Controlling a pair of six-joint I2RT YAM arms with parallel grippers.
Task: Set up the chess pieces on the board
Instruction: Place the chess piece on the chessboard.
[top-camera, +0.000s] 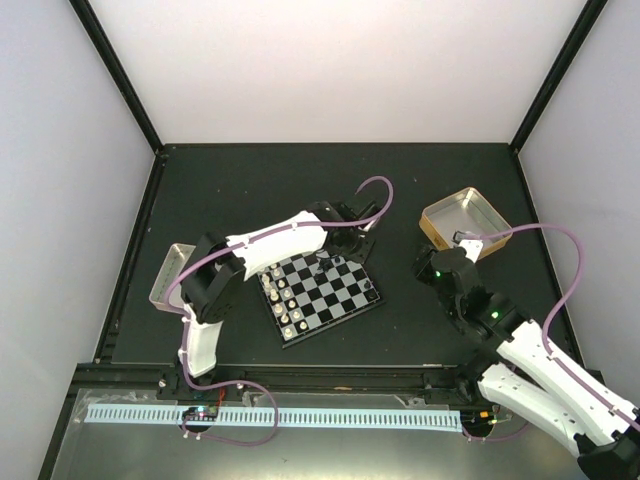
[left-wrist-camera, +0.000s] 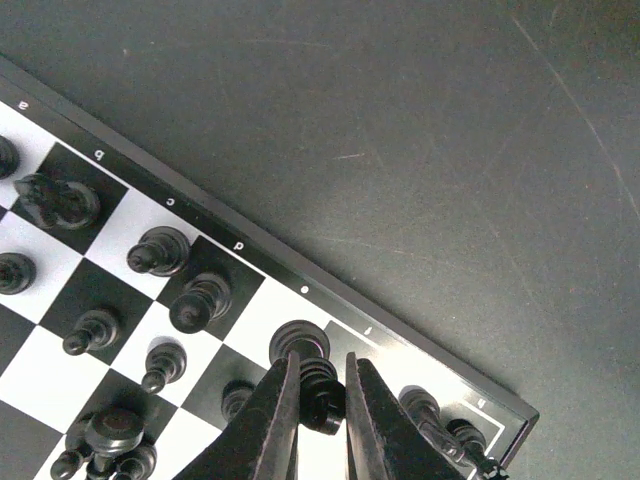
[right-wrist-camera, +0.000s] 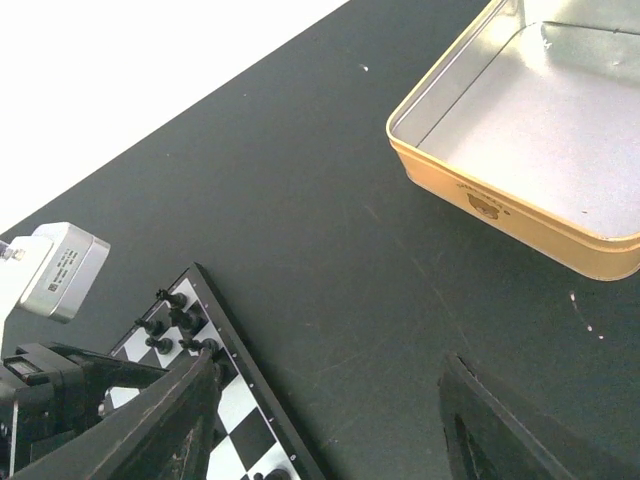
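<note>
The board (top-camera: 335, 297) lies at the table's middle, turned at an angle. Cream-white chess pieces (top-camera: 285, 312) line its near-left side and black ones (top-camera: 350, 268) stand along its far side. My left gripper (top-camera: 335, 257) hangs over the far edge. In the left wrist view it (left-wrist-camera: 322, 402) is shut on a black chess piece (left-wrist-camera: 316, 372) that sits on a pale square by the rim (left-wrist-camera: 395, 345), with other black pieces (left-wrist-camera: 160, 250) in rows to the left. My right gripper (right-wrist-camera: 330, 420) is open and empty over bare table, right of the board (right-wrist-camera: 245, 400).
A gold tin (top-camera: 465, 222), empty, stands at the back right; it also shows in the right wrist view (right-wrist-camera: 520, 215). A silver tray (top-camera: 170, 273) lies left of the board, partly under the left arm. Black posts and pale walls close in the table.
</note>
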